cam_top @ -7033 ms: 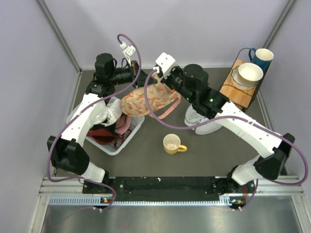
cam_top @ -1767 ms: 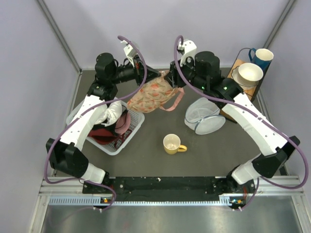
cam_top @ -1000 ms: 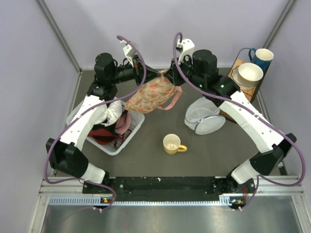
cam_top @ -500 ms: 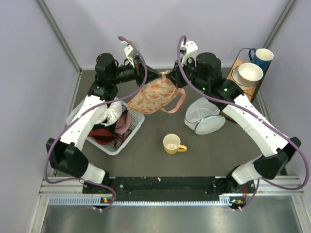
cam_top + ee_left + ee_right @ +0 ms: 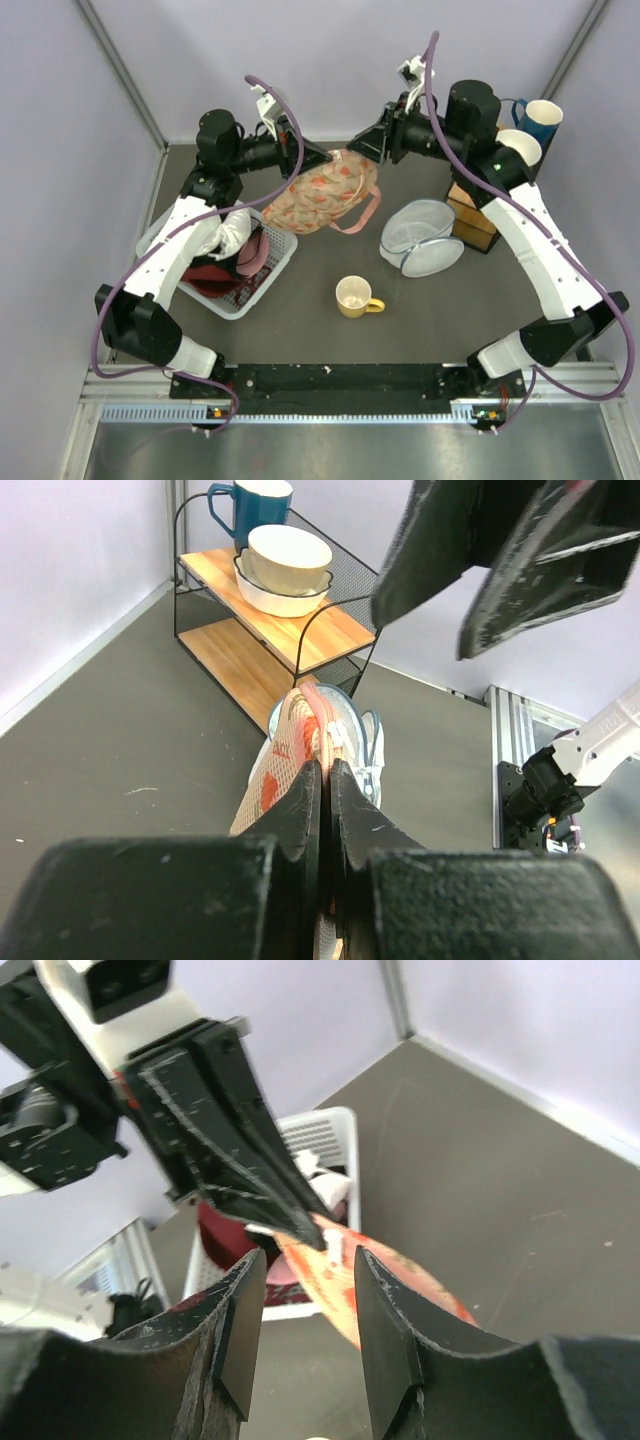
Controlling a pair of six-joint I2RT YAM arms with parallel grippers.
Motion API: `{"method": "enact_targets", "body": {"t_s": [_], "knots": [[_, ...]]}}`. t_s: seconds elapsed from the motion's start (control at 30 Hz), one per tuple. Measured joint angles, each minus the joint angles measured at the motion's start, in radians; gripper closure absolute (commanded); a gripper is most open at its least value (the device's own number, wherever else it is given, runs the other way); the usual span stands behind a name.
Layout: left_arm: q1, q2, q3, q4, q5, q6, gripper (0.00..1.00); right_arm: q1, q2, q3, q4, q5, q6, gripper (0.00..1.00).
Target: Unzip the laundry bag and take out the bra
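The peach-pink laundry bag with red prints hangs from my left gripper, which is shut on its top edge at the back of the table. In the left wrist view the jaws pinch the bag's rim next to a small white tab. My right gripper is open and empty, just right of the bag's top and apart from it. In the right wrist view its open jaws frame the bag and the left gripper's fingers. No bra shows.
A white basket of clothes stands at the left under the left arm. A yellow mug stands mid-table. A round white mesh container with blue trim lies right of the bag. A wire rack at the back right holds a bowl and a blue mug.
My right gripper has drawn back from the bag's top, up and to the right, and its arm has swung right. The bag still hangs from the left gripper, stretched a little to the right.
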Motion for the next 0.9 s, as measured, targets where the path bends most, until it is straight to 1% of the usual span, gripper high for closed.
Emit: {"method": "enact_targets", "body": {"t_s": [0.17, 0.33, 0.5, 0.57, 0.67, 0.9], "knots": [[0.000, 0.000, 0.000, 0.000, 0.000, 0.000, 1.00, -0.003, 0.019, 0.020, 0.003, -0.115, 0.045, 0.62], [0.000, 0.000, 0.000, 0.000, 0.000, 0.000, 1.00, -0.003, 0.027, -0.003, 0.004, -0.175, 0.072, 0.61], [0.000, 0.000, 0.000, 0.000, 0.000, -0.001, 1.00, -0.003, 0.027, -0.061, 0.004, -0.196, 0.097, 0.59], [0.000, 0.000, 0.000, 0.000, -0.001, -0.001, 1.00, -0.003, 0.027, -0.071, 0.004, -0.197, 0.104, 0.55], [0.000, 0.000, 0.000, 0.000, 0.000, -0.001, 1.00, -0.003, 0.029, -0.080, 0.011, -0.200, 0.113, 0.51], [0.000, 0.000, 0.000, 0.002, -0.001, -0.002, 1.00, -0.003, 0.074, -0.083, 0.060, -0.228, 0.147, 0.51]]}}
